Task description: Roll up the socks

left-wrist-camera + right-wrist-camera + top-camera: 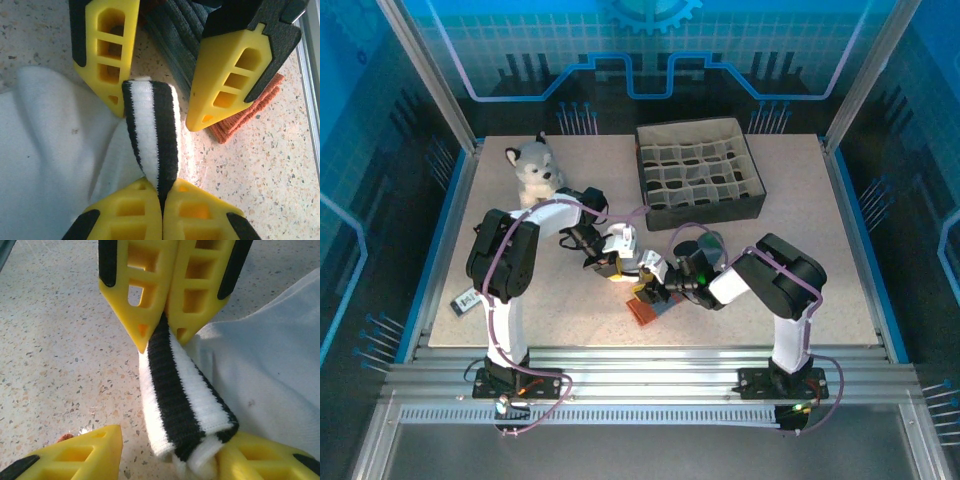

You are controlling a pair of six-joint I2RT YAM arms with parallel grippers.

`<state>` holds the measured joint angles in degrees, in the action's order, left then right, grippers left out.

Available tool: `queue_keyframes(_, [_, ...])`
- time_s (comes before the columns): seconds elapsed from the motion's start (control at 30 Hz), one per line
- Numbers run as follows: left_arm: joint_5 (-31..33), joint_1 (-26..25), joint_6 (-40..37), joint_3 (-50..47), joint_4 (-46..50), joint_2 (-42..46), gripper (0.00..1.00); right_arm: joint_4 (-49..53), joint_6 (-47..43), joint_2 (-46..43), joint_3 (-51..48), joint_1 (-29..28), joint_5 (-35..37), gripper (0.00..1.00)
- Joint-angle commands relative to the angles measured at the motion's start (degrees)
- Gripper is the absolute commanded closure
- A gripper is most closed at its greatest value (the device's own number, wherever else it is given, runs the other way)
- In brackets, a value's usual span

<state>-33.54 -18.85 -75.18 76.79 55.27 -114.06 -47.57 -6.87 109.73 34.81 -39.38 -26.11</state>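
Striped sock cuff (pixel 152 135) inside left tool (pixel 162 190)

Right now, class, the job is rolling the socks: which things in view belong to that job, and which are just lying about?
Belong to the job:
- white striped sock
- grey-blue sock with orange-red cuff
- left hand, shut on the white sock's cuff
- right hand, open around that cuff

Lying about:
- plush husky
- divided box
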Motion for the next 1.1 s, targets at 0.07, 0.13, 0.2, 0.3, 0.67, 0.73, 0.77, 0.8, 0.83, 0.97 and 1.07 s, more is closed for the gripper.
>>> queue_keyframes(0.07, [-3.3, 0.4, -2.1, 1.5, 2.9, -0.5, 1.00, -0.7, 0.7, -1.8, -0.5, -0.4, -0.7, 0.53])
queue_keyframes(0.13, [-3.2, 0.4, -1.9, 1.5, 2.9, -0.5, 1.00, -0.2, 0.7, -2.1, -0.2, -0.4, -1.5, 0.53])
queue_keyframes(0.2, [-2.8, 0.4, -1.4, 1.8, 2.8, -0.7, 1.00, 0.2, 0.7, -2.5, -0.1, -0.6, -1.8, 0.52])
queue_keyframes(0.3, [-2.5, 0.3, -0.5, 2.4, 2.7, -1.1, 1.00, 0.5, 0.9, -3.0, 0.0, -0.5, -2.3, 0.52])
queue_keyframes(0.67, [-0.1, -2.3, 4.5, 1.7, -0.4, 0.5, 1.00, 4.0, 6.6, -7.3, -0.3, 1.6, -5.6, 1.00])
queue_keyframes(0.73, [-0.2, -3.0, 6.5, 0.4, -3.0, 1.7, 1.00, 8.7, 5.0, -9.2, -0.3, 1.7, -5.9, 1.00])
queue_keyframes(0.77, [-0.1, -3.5, 7.7, -0.3, -4.7, 2.4, 1.00, 11.1, 4.0, -10.1, -0.3, 1.7, -6.0, 1.00])
queue_keyframes(0.8, [0.1, -3.9, 9.0, -0.9, -6.1, 3.1, 0.98, 13.7, 3.1, -10.5, -0.1, 1.8, -6.5, 1.00])
queue_keyframes(0.83, [0.5, -4.4, 10.8, -1.8, -8.1, 3.9, 0.95, 16.2, 2.3, -10.9, 0.1, 2.0, -6.7, 1.00])
queue_keyframes(0.97, [1.4, -5.7, 20.5, -6.1, -17.4, 8.5, 0.83, 21.1, 2.3, -12.0, -0.7, 3.3, -7.8, 1.00])
queue_keyframes(1.07, [3.0, -6.1, 28.9, -11.1, -25.3, 13.9, 0.75, 23.6, 3.9, -11.4, -0.7, 4.5, -10.1, 1.00])
